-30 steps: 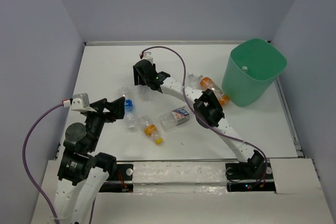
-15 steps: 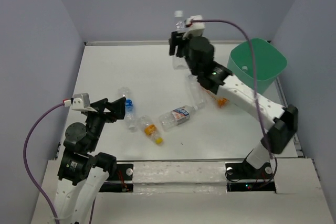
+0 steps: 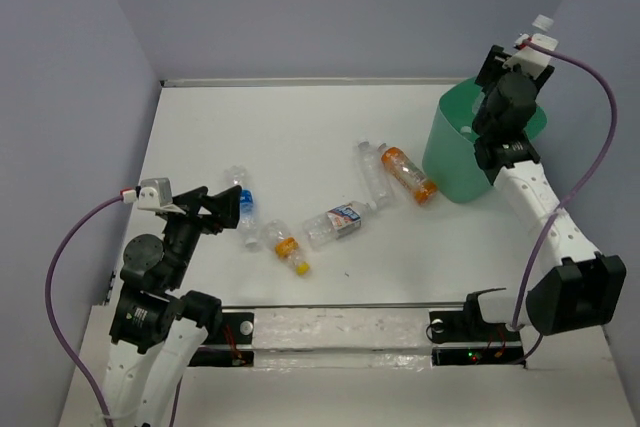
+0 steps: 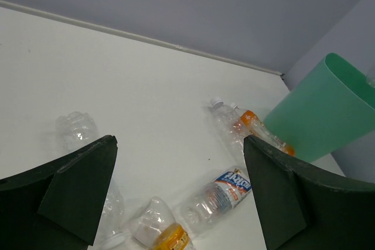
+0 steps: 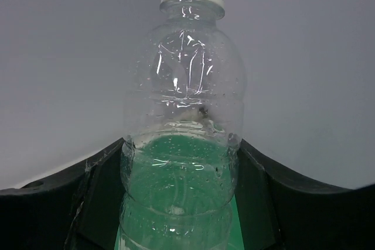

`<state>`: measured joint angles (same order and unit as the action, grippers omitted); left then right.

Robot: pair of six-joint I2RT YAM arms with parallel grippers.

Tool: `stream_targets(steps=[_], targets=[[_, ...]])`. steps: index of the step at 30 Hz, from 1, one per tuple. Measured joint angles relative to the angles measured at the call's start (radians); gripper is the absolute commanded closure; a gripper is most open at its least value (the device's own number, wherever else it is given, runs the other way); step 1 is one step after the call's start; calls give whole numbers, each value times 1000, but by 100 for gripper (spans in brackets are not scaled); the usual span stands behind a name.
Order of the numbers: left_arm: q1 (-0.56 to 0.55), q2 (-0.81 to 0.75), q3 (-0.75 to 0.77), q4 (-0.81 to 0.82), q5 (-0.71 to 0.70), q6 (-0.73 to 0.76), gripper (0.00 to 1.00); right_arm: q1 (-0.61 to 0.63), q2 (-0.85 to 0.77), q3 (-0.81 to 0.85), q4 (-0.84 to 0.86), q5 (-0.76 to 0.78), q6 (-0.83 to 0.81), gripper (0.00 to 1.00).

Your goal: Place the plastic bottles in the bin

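Observation:
My right gripper (image 3: 518,55) is shut on a clear plastic bottle with a white cap (image 3: 543,22), held upright above the far rim of the mint-green bin (image 3: 470,162). In the right wrist view the bottle (image 5: 184,115) fills the gap between my jaws (image 5: 181,203), and the green of the bin shows through its lower part. On the table lie a blue-label bottle (image 3: 243,205), an orange-label bottle (image 3: 286,248), a white-red-blue-label bottle (image 3: 335,222), a clear bottle (image 3: 372,173) and an orange bottle (image 3: 408,172). My left gripper (image 3: 215,209) is open and empty, just left of the blue-label bottle.
The left wrist view looks past my open gripper (image 4: 179,141) to the white-red-blue bottle (image 4: 225,191), the orange-label bottle (image 4: 158,235), the clear bottle (image 4: 225,121), the orange bottle (image 4: 258,127) and the bin (image 4: 322,115). Grey walls enclose the table.
My right arm lifted the clear bottle from the far middle of the table and swung it right, up over the bin. The left arm has not moved.

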<state>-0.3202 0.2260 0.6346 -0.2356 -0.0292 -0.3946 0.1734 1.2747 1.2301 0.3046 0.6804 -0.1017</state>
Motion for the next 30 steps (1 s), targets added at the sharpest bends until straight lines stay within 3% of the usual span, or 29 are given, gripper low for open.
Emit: stream_targets(steps=[3,6,7,9,17,21,27,30], targets=[[0,0,0,0,0,1,1,-25,68,-61,-13,0,1,46],[1,0,0,0,0,4,1,-31,96,-93,-23,0,3,23],[1,0,0,0,0,4,1,-31,97,-102,-24,1,7,7],[1,0,0,1,0,4,1,-31,89,-103,-29,1,27,1],[2,0,0,1,0,5,1,-31,-9,-61,-152,-61,175,2],[2,0,0,1,0,4,1,6,-39,-29,-217,-144,208,10],[10,8,0,3,2,4,1,267,15,66,-383,-272,188,27],[15,13,0,5,2,4,1,354,80,92,-461,-328,209,29]])
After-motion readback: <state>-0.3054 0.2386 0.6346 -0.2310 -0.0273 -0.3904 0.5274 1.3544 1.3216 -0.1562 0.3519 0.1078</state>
